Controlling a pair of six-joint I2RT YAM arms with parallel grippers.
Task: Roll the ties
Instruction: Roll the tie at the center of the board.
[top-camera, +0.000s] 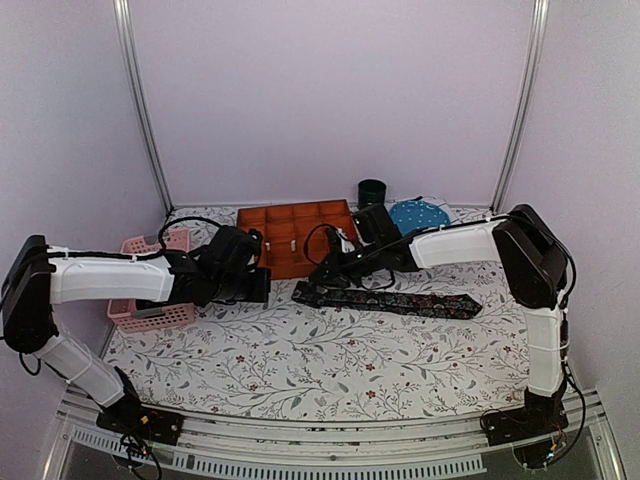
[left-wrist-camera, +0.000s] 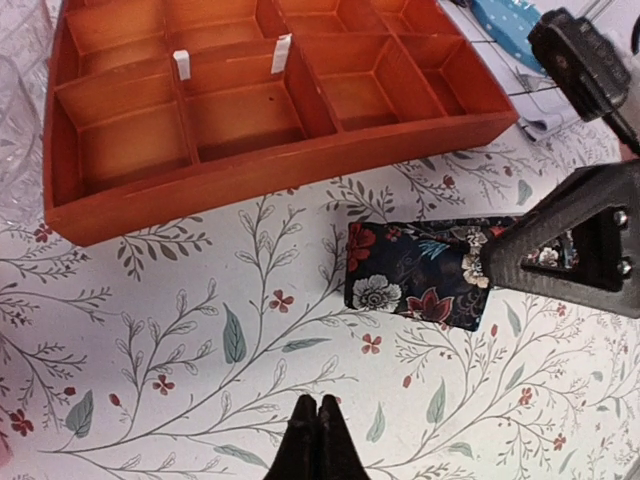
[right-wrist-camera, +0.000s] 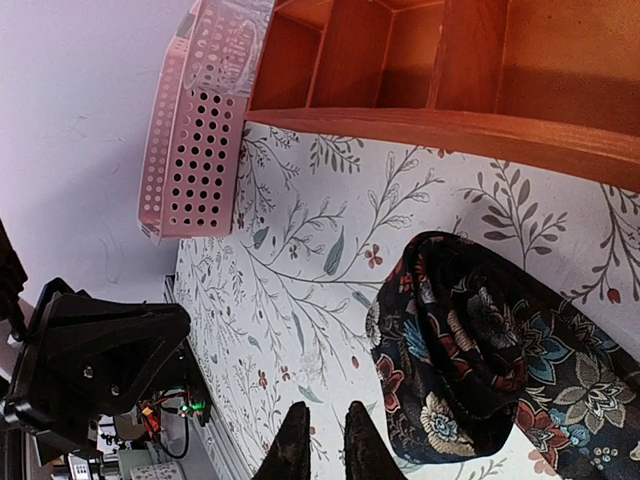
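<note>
One tie (top-camera: 400, 301), dark with red and pale flowers, lies flat across the middle of the table. Its left end (left-wrist-camera: 415, 272) is folded over into a thick wad (right-wrist-camera: 470, 350) just in front of the orange tray. My left gripper (left-wrist-camera: 318, 412) is shut with nothing in it, hovering over bare tablecloth a short way on the near-left side of that end. My right gripper (right-wrist-camera: 326, 405) sits beside the same end with its fingers a narrow gap apart and nothing between them. In the top view both grippers (top-camera: 268, 285) (top-camera: 320, 278) flank the tie's left end.
An orange compartment tray (top-camera: 290, 270) stands right behind the tie's end. A pink perforated basket (top-camera: 150, 315) sits under the left arm at the left edge. A dark green cup (top-camera: 372, 192) and a blue dotted disc (top-camera: 418, 215) stand at the back.
</note>
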